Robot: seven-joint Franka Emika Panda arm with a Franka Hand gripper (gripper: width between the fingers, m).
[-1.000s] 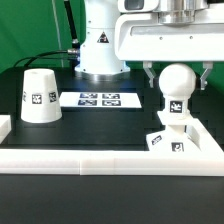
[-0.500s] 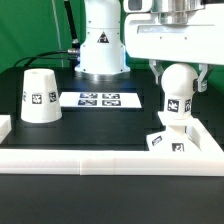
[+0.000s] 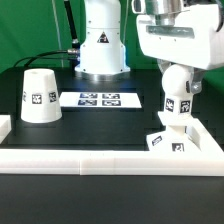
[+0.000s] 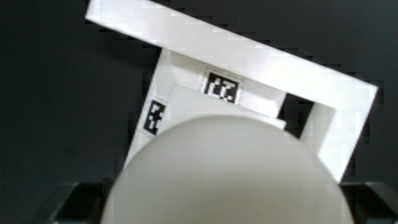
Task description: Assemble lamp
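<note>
Lamp bulb [image 3: 176, 84] is standing upright on the blocky square base [image 3: 167, 140] at the exterior view's right. Its short tagged neck is meeting the top of the base. The gripper [image 3: 179, 80] of the white arm [image 3: 172, 35] is hanging over the bulb from above and clamping the ball between its two fingers, one on each side. The base is sitting on the black table [image 3: 100, 205] just behind the long white rail [image 3: 90, 160], near the rail's corner. The cone-shaped shade [image 3: 38, 95] is resting wide end down, well apart at the exterior view's left, with one square tag facing the camera. The marker board [image 3: 100, 99] is lying flat on the table between the shade and the bulb. In the wrist view, the bulb's smooth white dome is filling much of the picture. The base is showing beyond the dome with two black-and-white tags in sight, and a stretch of the white rail is running past it against the dark table. Grey finger pads [image 4: 75, 203] are showing at either side of the dome and pressing against it.
</note>
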